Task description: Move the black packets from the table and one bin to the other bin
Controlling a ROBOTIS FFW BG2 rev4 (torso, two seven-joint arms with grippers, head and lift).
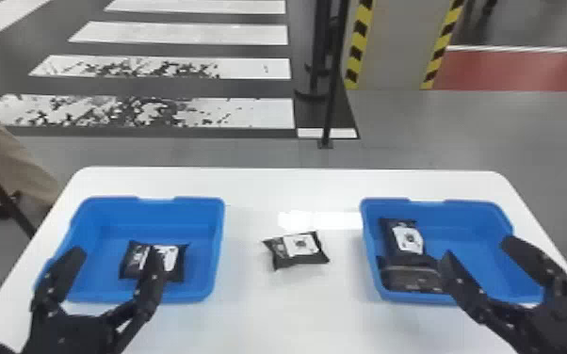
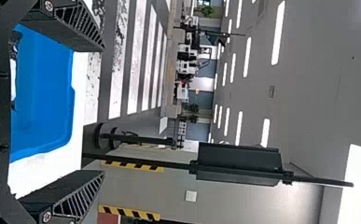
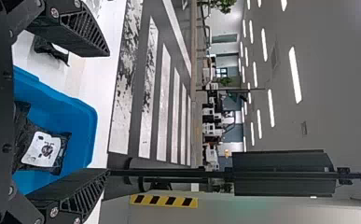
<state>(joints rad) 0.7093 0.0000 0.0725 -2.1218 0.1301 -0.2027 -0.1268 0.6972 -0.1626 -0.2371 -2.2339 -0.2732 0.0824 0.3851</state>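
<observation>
On the glossy table (image 1: pixel 292 188) lies a sharp-cornered packet (image 1: pixel 299 249).

Head view: bright, mostly even indoor light. White, round-cornered table (image 1: pixel 287 186) strongly lit; glare recorded as a blown-out white patch (image 1: pixel 296 220) with a paler streak to its right, between the two blue, open plastic bins. Shadow under the black, white-labelled packet (image 1: pixel 298 249) on the table: faint, soft-edged. Wrist views: source visible overhead, rows of long white ceiling lights (image 2: pixel 278 32), clipped to plain white. Grey ceiling (image 2: pixel 318 93) around them reads dimmer. Table surface close to pure white there, little detail retained.
</observation>
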